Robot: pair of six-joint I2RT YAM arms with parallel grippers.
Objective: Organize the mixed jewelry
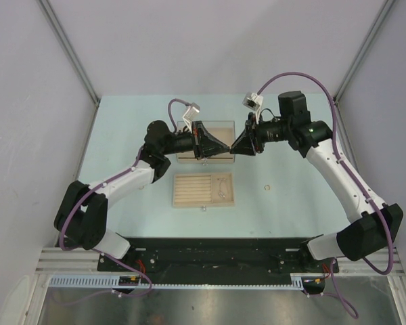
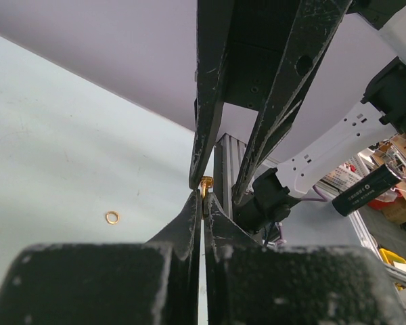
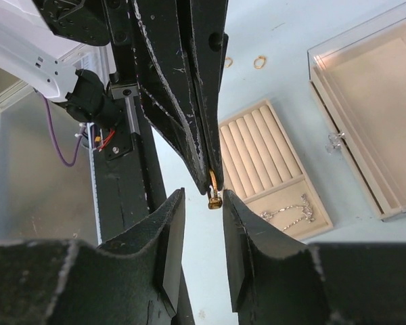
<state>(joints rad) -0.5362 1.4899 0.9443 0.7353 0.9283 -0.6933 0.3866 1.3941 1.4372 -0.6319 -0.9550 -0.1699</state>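
1. Left gripper: jaws together, clamped on a small gold ring. Ring sits at the very fingertips and stands proud of them. Judged reason: leaves part of the band exposed for a second grip.

2. Right gripper: jaws apart, one pad on each side of the ring. No pad contact is visible in the right wrist view. Grippers meet tip to tip in mid-air, above the lined box at the far centre of the table.

3. Step in hand (judgement): arm-to-arm handover, prob. to re-orient the ring. A band this thin lies flat on the table and is hard to pick at a usable angle.

4. Other task items:
- Slotted tray: near side of the box, roll slots appear vacant.
- Chain: silvery, lying in the tray's end compartment.
- Loose rings: two on the table beyond the tray. Not yet sorted.

5. Next move req. (judgement): right jaws to close squarely on the exposed band before the left lets go.

6. Risk: ring is tiny vs. the pads. An off-centre pinch may flick it out or drop it into the box below.
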